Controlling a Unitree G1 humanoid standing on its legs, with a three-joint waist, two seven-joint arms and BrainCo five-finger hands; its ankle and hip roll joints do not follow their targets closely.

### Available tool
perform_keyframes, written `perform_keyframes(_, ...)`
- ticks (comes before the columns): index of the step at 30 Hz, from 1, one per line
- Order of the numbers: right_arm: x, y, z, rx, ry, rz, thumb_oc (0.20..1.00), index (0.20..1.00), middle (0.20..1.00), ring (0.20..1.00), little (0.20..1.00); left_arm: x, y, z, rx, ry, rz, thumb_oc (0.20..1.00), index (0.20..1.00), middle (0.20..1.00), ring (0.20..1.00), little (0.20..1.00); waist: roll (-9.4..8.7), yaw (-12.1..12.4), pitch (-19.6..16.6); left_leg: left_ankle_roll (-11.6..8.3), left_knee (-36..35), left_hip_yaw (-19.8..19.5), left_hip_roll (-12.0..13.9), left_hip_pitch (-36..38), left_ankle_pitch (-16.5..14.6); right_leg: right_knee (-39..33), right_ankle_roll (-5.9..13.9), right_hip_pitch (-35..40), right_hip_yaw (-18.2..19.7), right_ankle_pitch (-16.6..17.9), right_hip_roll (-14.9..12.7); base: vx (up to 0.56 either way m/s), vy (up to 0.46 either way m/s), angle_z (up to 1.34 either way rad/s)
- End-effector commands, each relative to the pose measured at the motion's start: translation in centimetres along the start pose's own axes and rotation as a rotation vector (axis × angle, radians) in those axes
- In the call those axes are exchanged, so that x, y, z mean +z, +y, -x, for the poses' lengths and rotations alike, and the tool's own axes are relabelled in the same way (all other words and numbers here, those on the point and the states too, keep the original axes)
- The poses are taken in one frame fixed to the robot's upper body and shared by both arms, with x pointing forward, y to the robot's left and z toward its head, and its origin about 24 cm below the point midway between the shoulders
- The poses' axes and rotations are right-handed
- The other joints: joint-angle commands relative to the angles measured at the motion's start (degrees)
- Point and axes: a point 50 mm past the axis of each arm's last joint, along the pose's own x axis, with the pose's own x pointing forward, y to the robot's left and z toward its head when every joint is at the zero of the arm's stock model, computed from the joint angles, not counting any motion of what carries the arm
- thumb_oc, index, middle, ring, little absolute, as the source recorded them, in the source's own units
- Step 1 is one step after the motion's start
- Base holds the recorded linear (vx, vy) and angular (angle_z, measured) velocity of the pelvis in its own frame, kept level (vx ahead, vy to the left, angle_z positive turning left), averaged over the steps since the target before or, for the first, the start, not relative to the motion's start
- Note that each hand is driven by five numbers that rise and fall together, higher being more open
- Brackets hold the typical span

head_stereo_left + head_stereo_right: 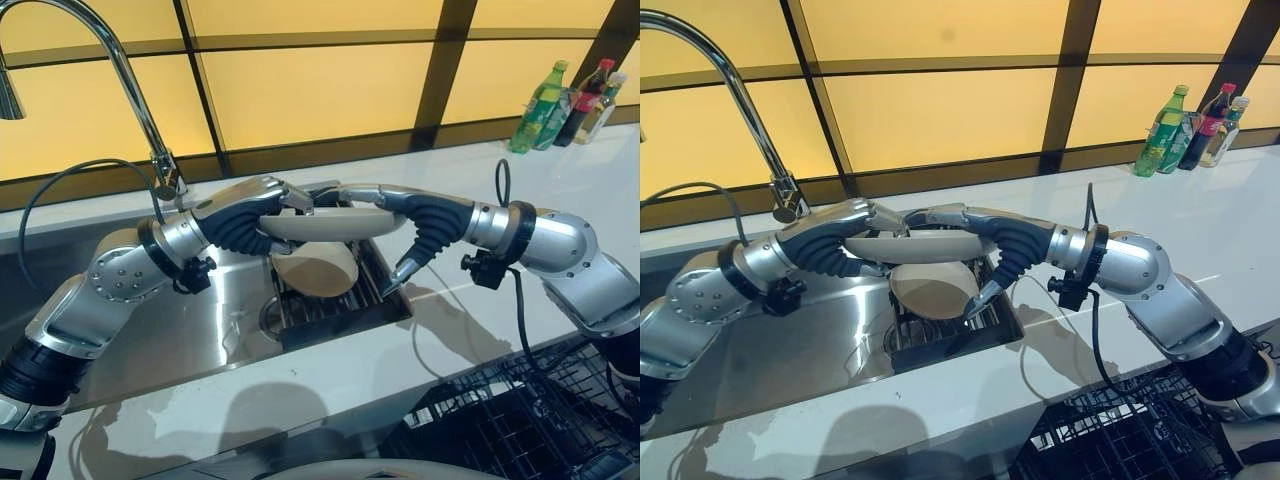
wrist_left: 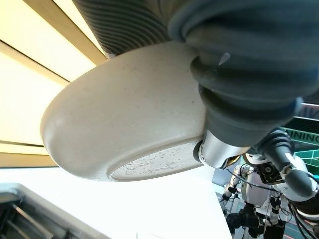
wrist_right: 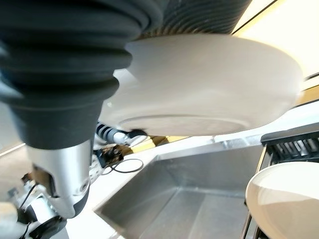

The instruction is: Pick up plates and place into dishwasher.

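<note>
A beige plate is held level above the sink between both hands. My left hand grips its left rim, fingers on top and the thumb pressed against the underside. From the right, my right hand lays straight fingers along the plate's top. Its thumb points down, away from the plate. A second beige plate leans on edge in the black drying rack just under the held one.
The steel sink lies at the left with a tall curved faucet behind it. The black wire dishwasher rack is at the lower right, below the white counter. Bottles stand at the far right corner.
</note>
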Motion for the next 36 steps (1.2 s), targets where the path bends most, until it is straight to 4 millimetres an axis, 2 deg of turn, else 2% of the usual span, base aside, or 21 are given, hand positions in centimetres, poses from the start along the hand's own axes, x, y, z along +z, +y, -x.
perform_keyframes(1, 0.0, 0.1, 0.8, -0.015, 0.025, 0.024, 1.000, 1.000, 1.000, 1.000, 1.000, 0.9, 3.5, 0.8, 0.188, -0.034, -0.068, 0.200, 0.200, 0.200, 0.200, 0.200, -1.10, 0.75, -1.99, 0.85, 0.20, 0.36, -0.22, 2.10, -3.01, 0.57, 1.86, -0.92, -1.12, 1.98, -1.55, 0.00, 0.000, 0.00)
perform_keyframes(10, -0.4, 0.0, 1.8, -0.110, 0.045, 0.009, 1.000, 1.000, 1.000, 1.000, 1.000, 1.6, 3.3, 1.6, 0.176, -0.095, 0.077, 0.200, 0.200, 0.200, 0.200, 0.200, -0.93, 0.90, -1.96, 0.73, 0.20, 0.40, -0.07, 2.15, -3.02, 0.62, 1.90, -0.84, -1.37, 1.85, -1.71, 0.00, 0.000, 0.00)
perform_keyframes(18, 0.3, 0.3, 0.7, -0.084, -0.026, -0.005, 1.000, 1.000, 1.000, 1.000, 1.000, 2.0, 2.9, 0.8, 0.154, -0.155, 0.161, 0.200, 0.200, 0.200, 0.200, 0.200, -1.08, 1.13, -2.00, 0.83, 0.20, -0.26, -0.29, 2.13, -3.15, 0.42, 1.79, -0.80, -1.05, 1.86, -1.55, 0.00, 0.000, 0.00)
perform_keyframes(19, 0.4, 0.3, 0.6, -0.083, -0.033, -0.005, 0.693, 0.693, 0.693, 0.693, 0.693, 2.0, 2.9, 0.7, 0.155, -0.156, 0.163, 0.200, 0.200, 0.200, 0.200, 0.200, -1.10, 1.14, -2.02, 0.84, 0.20, -0.27, -0.29, 2.13, -3.17, 0.40, 1.78, -0.80, -1.05, 1.86, -1.56, 0.00, 0.000, 0.00)
perform_keyframes(20, 0.5, 0.3, 0.5, -0.083, -0.041, -0.010, 0.533, 0.533, 0.533, 0.533, 0.533, 2.0, 2.8, 0.6, 0.157, -0.157, 0.166, 0.200, 0.200, 0.200, 0.200, 0.200, -1.12, 1.09, -2.01, 0.86, 0.20, -0.23, -0.30, 2.13, -3.18, 0.41, 1.75, -0.85, -0.97, 1.86, -1.54, 0.00, 0.000, 0.00)
perform_keyframes(22, 0.5, 0.3, 0.5, -0.086, -0.046, -0.007, 0.275, 0.275, 0.275, 0.275, 0.275, 1.9, 2.8, 0.6, 0.159, -0.158, 0.169, 0.200, 0.200, 0.200, 0.200, 0.200, -1.14, 1.06, -2.02, 0.90, 0.20, -0.21, -0.33, 2.07, -3.18, 0.41, 1.70, -0.94, -0.86, 1.87, -1.50, 0.00, 0.000, 0.00)
perform_keyframes(23, 0.6, 0.3, 0.5, -0.090, -0.050, -0.007, 0.300, 0.300, 0.300, 0.300, 0.300, 1.9, 2.8, 0.6, 0.158, -0.159, 0.172, 0.200, 0.200, 0.200, 0.200, 0.200, -1.16, 1.05, -2.01, 0.94, 0.20, -0.24, -0.37, 2.04, -3.18, 0.39, 1.67, -0.96, -0.80, 1.89, -1.46, 0.00, 0.000, 0.00)
perform_keyframes(24, 0.6, 0.3, 0.5, -0.094, -0.053, -0.009, 0.272, 0.272, 0.272, 0.272, 0.272, 1.9, 2.7, 0.6, 0.157, -0.160, 0.176, 0.200, 0.200, 0.200, 0.200, 0.200, -1.18, 1.04, -2.02, 0.96, 0.20, -0.27, -0.40, 2.01, -3.18, 0.37, 1.66, -0.97, -0.74, 1.89, -1.44, 0.00, 0.000, 0.00)
perform_keyframes(25, 0.6, 0.3, 0.5, -0.098, -0.055, -0.011, 0.200, 0.200, 0.200, 0.200, 0.200, 1.9, 2.7, 0.6, 0.158, -0.160, 0.177, 0.200, 0.200, 0.200, 0.200, 0.200, -1.21, 1.06, -2.00, 0.97, 0.20, -0.22, -0.40, 2.01, -3.18, 0.36, 1.65, -0.97, -0.71, 1.88, -1.44, 0.00, 0.000, 0.00)
perform_keyframes(36, 0.8, 0.5, -0.2, -0.092, -0.090, -0.031, 0.200, 0.200, 0.200, 0.200, 0.200, 1.9, 2.5, 0.1, 0.156, -0.170, 0.184, 0.200, 0.200, 0.200, 0.200, 0.200, -1.13, 0.87, -1.96, 1.11, 0.20, -0.10, -0.53, 2.09, -3.28, 0.36, 1.59, -1.09, -0.30, 1.96, -1.35, 0.00, 0.000, 0.00)
